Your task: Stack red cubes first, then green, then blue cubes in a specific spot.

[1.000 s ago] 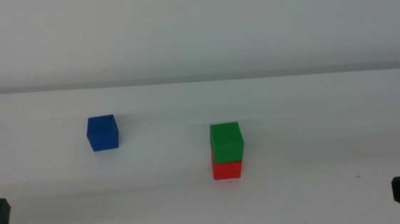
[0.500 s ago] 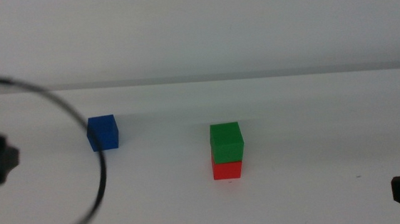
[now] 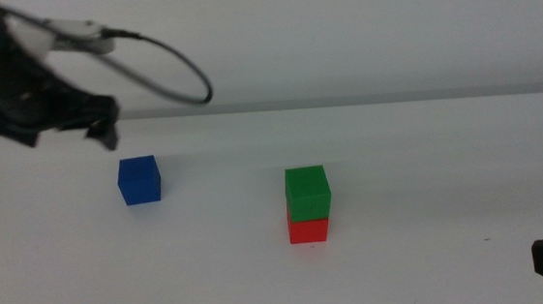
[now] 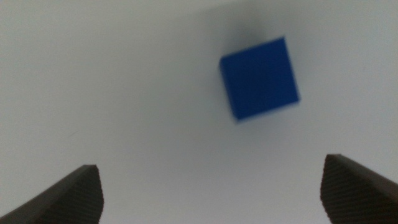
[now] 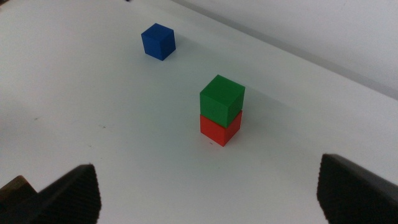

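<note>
White tabletop bears a small matte deep-blue cube, apart from the green-on-red stack; left gripper hovers over it, jaws spread; judged light, rigid; grip opposite flat faces; right gripper waits, spread.

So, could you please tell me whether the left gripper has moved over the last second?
Yes. The left gripper has moved across from the bottom edge to hover, jaws open, up-left of the small deep-blue cube.
</note>
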